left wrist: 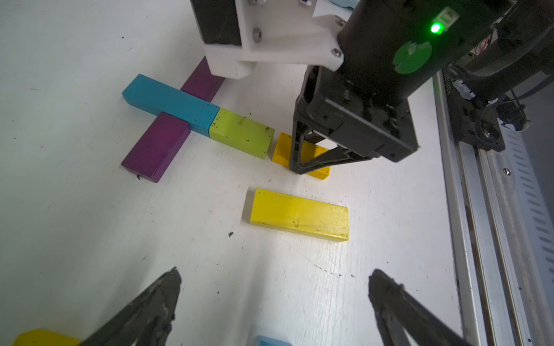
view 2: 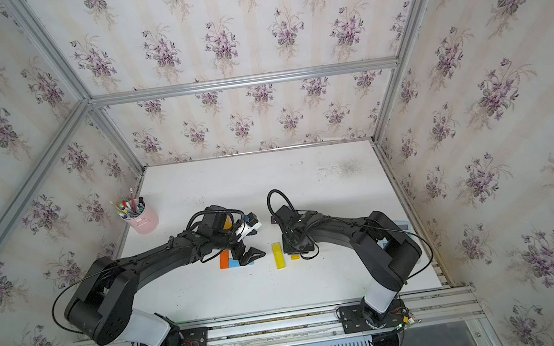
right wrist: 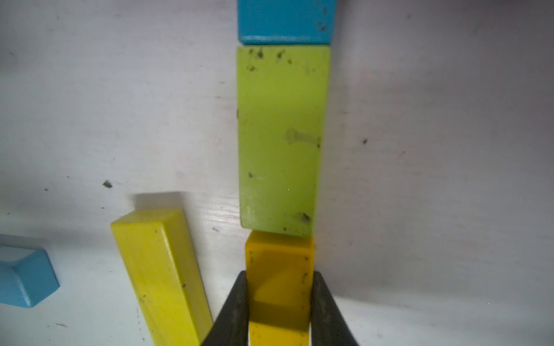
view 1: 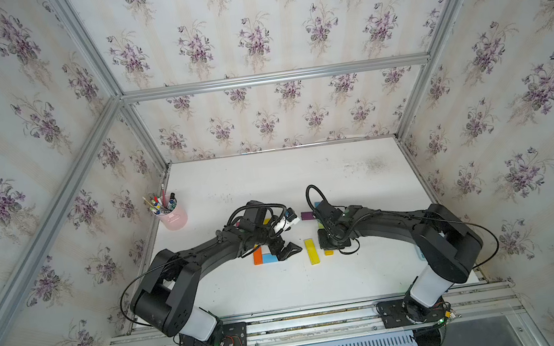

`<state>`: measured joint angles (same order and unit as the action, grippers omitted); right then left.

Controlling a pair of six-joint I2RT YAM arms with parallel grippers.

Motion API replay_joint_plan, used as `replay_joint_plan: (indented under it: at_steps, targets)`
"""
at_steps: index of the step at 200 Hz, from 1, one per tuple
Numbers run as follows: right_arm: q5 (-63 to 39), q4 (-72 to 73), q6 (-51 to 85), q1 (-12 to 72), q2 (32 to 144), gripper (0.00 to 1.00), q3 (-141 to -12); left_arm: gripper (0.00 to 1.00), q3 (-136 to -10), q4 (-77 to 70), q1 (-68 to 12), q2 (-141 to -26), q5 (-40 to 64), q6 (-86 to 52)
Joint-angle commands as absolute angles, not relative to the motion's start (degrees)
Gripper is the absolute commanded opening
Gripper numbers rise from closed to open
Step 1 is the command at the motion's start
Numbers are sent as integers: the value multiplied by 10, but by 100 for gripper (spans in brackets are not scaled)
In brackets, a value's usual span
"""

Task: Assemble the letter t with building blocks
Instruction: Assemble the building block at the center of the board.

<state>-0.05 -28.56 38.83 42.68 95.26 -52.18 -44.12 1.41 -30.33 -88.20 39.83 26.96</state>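
Observation:
A teal block (left wrist: pixel 171 103) and a lime block (left wrist: pixel 241 136) lie end to end in a line. Purple blocks (left wrist: pixel 156 146) stick out on both sides of the teal one like a crossbar. My right gripper (right wrist: pixel 280 278) is shut on a small deep-yellow block (right wrist: pixel 280 260), which sits close against the lime block's (right wrist: pixel 281 140) free end. A long yellow block (left wrist: pixel 299 214) lies loose beside that end. My left gripper (left wrist: pixel 274 277) stands open over bare table, nothing between its fingers, next to an orange block (view 1: pixel 257 256) and a light-blue block (view 1: pixel 270 259).
A pink cup (view 1: pixel 173 215) of pens stands at the table's far left. Metal rails (view 1: pixel 304 316) run along the front edge. Another yellow block (left wrist: pixel 45 337) lies near my left gripper. The right arm (view 1: pixel 400 227) hides most of the block line in both top views.

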Motion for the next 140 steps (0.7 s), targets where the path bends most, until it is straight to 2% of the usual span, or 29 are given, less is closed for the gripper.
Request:
replay_joint_plan:
  at_steps: [1, 109, 140]
  targets:
    - [9, -270, 387, 424, 964, 13, -519, 100, -444, 12, -303, -881, 411, 278]
    - [13, -261, 393, 424, 964, 14, -526, 100, -446, 15, -303, -882, 417, 277]
    - [7, -257, 392, 423, 965, 24, -526, 100, -446, 16, -303, -881, 417, 277]
